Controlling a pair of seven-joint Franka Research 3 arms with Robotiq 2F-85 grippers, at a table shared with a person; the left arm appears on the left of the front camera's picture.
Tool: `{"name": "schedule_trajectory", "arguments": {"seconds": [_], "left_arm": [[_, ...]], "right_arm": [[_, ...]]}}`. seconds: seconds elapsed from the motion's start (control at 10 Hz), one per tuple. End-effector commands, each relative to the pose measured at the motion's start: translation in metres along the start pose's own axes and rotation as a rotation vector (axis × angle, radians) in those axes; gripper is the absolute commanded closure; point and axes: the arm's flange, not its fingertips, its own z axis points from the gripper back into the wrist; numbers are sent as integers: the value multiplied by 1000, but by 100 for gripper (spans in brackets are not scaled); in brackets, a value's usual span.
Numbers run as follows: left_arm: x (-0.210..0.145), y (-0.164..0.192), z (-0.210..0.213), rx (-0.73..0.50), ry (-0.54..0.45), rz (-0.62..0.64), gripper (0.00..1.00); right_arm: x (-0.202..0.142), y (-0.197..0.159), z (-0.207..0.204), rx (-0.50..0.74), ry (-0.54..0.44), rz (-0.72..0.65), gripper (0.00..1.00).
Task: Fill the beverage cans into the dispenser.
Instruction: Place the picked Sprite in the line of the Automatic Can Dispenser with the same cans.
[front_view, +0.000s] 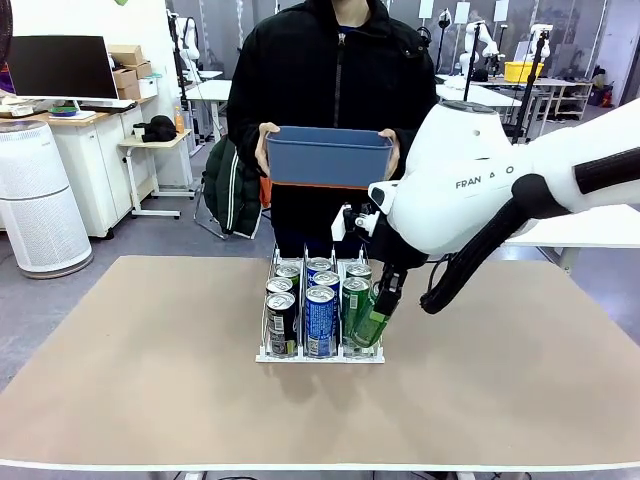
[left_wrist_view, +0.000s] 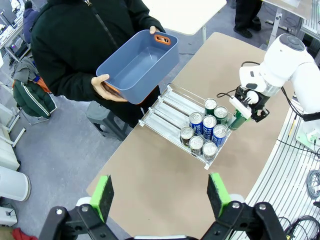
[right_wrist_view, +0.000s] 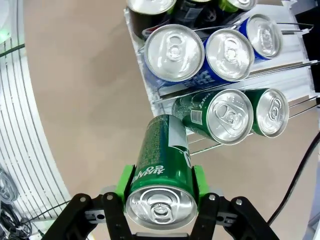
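Observation:
The dispenser (front_view: 320, 356) is a white three-lane rack in the middle of the table. Black cans (front_view: 281, 320) fill its left lane, blue-and-white cans (front_view: 320, 320) the middle, green cans (front_view: 354, 298) the right. My right gripper (front_view: 383, 300) is shut on a tilted green can (front_view: 370, 326) at the right lane's front end. In the right wrist view this green can (right_wrist_view: 162, 172) sits between the green pads (right_wrist_view: 124, 186), its base close to the rack's front edge (right_wrist_view: 150, 82). My left gripper (left_wrist_view: 161, 195) hangs open and empty, high above the table, far from the dispenser (left_wrist_view: 170, 102).
A person at the far side holds a blue tub (front_view: 328, 157) in both hands above the table edge; the tub (left_wrist_view: 137, 67) looks empty inside. Bare brown tabletop (front_view: 150, 370) surrounds the rack. My right arm (front_view: 470, 180) reaches in from the right.

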Motion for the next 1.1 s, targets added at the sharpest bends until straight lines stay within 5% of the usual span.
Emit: {"name": "schedule_trajectory", "arguments": {"seconds": [0.0,0.4,1.0], "left_arm": [[-1,1,-1,4,-2,2,0],[-1,1,-1,4,-2,2,0],[-1,1,-1,4,-2,2,0]], "right_arm": [[18,-17,-8,-92,-43,-40,42],[26,-21,-31,-37,17,-10,42],[24,-28,-19,-105,-35,-43,42]]}}
